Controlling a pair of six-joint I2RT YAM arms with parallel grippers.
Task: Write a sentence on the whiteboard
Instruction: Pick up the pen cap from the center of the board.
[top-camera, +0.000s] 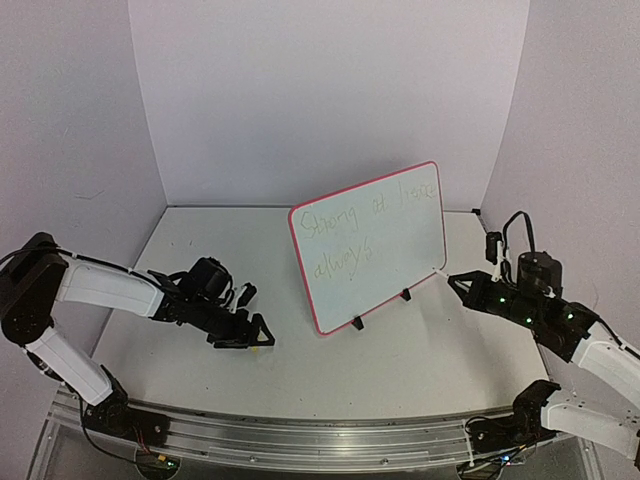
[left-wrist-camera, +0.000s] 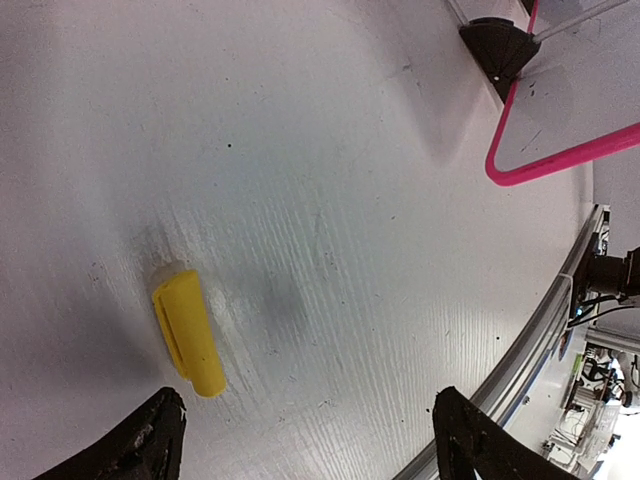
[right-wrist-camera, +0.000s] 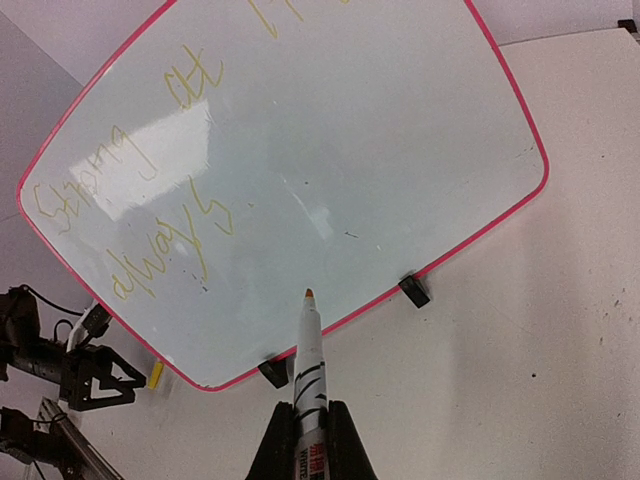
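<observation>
Pink-rimmed white rectangular whiteboard (top-camera: 400, 262) stands upright on the bench (top-camera: 420, 350); yellow-green cursive sentence (top-camera: 345, 258) looks finished. White marker (right-wrist-camera: 309, 350) is clamped in right claw (right-wrist-camera: 309, 418), tip off the board. The left claw (left-wrist-camera: 305, 418) hangs open over the yellow plastic cap (left-wrist-camera: 188, 335), so centre jaws across it before closing.

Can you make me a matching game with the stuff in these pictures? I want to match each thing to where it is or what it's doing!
Things:
1. whiteboard
2. yellow cap
3. marker
4. left claw

Where or how:
A. lying on the table
B. gripped in the right claw, tip toward the board
C. standing tilted on small black feet
D. open, holding nothing

Pairs: 1-C, 2-A, 3-B, 4-D
</observation>
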